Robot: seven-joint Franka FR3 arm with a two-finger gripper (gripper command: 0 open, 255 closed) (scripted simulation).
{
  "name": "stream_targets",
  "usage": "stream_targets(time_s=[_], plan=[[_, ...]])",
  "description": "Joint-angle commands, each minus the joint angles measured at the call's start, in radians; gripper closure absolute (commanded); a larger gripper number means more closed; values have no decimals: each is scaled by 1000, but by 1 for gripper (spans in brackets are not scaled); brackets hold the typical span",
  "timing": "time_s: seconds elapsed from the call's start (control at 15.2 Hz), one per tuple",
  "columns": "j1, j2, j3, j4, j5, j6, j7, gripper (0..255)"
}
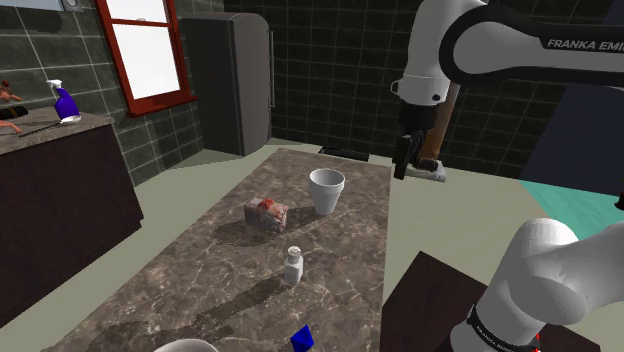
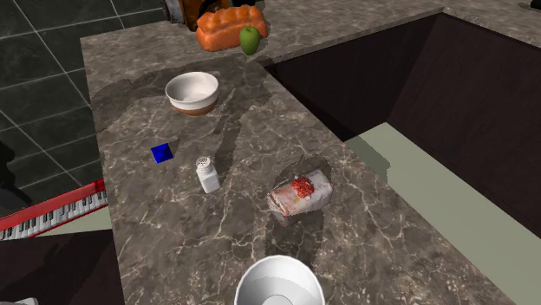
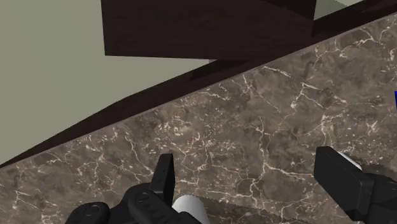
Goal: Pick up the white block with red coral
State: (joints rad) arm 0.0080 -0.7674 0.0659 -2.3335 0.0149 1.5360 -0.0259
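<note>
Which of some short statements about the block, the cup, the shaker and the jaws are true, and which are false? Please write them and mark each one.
1. The jaws are shut on the pale block with red coral. False: the jaws stand open, high above the marble counter, and the block lies on the counter.
2. The white cup stands upright on the counter. True.
3. The shaker stands inside the bowl. False: it stands on the counter, apart from the bowl.
4. A green apple sits beside the orange loaf. True.
</note>
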Motion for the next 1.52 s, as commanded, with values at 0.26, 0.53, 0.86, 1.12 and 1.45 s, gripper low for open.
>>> stream_targets(time_s=[0.26,0.53,0.86,1.12,1.45], plan=[[7,143,31,47,8,93,19,0],[12,291,62,114,8,170,40,0],[17,482,99,227,-8,243,70,0],[24,638,125,340,-32,279,98,0],[42,839,149,513,-76,296,134,0]])
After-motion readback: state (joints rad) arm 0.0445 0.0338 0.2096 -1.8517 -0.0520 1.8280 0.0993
